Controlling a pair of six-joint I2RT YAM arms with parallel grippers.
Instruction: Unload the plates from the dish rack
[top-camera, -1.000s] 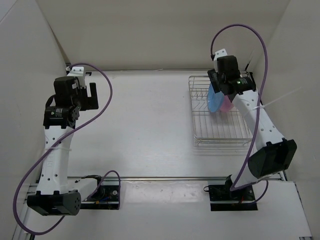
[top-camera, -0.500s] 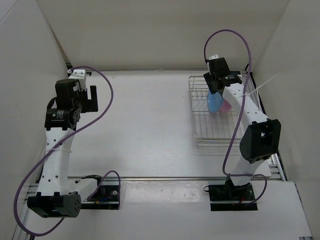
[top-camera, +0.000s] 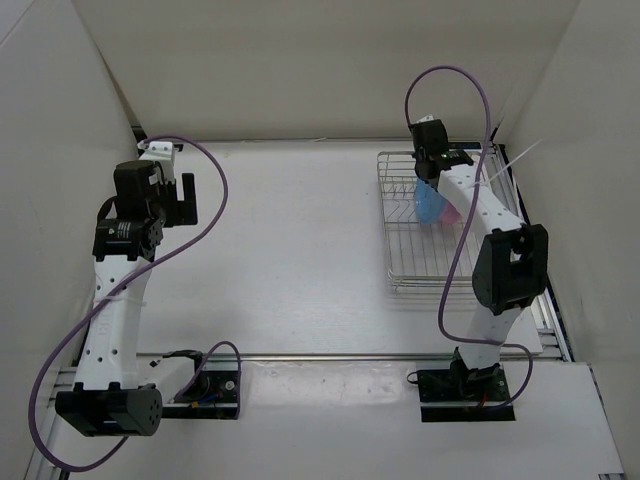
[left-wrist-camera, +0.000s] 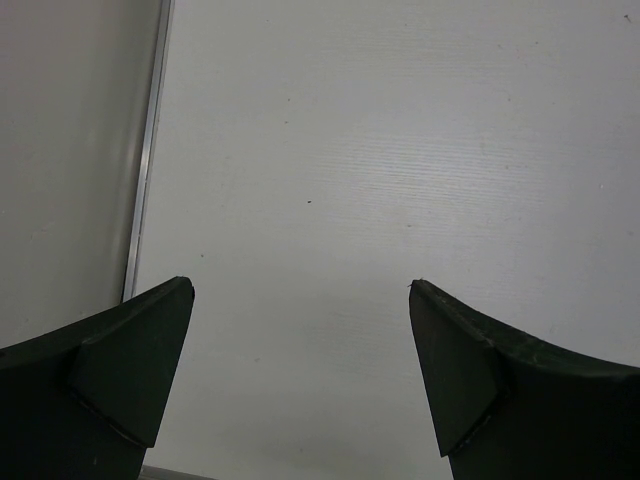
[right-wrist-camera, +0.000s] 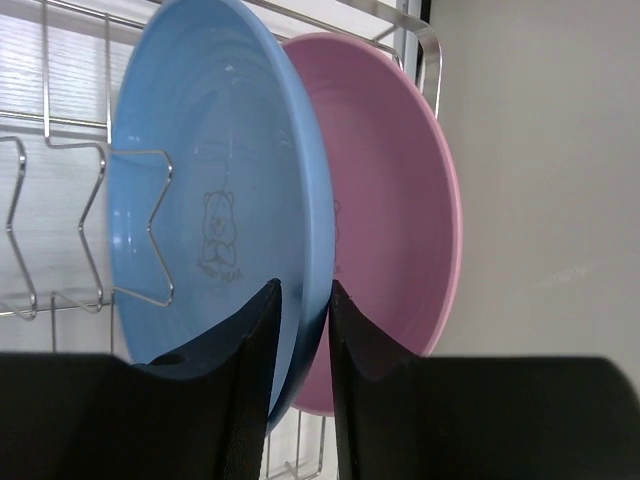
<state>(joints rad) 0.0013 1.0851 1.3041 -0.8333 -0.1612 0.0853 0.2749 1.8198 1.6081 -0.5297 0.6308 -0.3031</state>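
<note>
A wire rack (top-camera: 440, 245) is set on the table (top-camera: 300, 250), at its right side. Two plates are stood on edge in the rack's far half, just beside each other: a blue plate (right-wrist-camera: 200, 200) and, to its right, a pink plate (right-wrist-camera: 400, 210). A small bear is printed on the blue plate, and the writing under it cannot be read. The blue plate's rim is pinched between the right fingers (right-wrist-camera: 345, 340). The left fingers (left-wrist-camera: 140, 350) are spread wide at the far left, grasping nothing.
</note>
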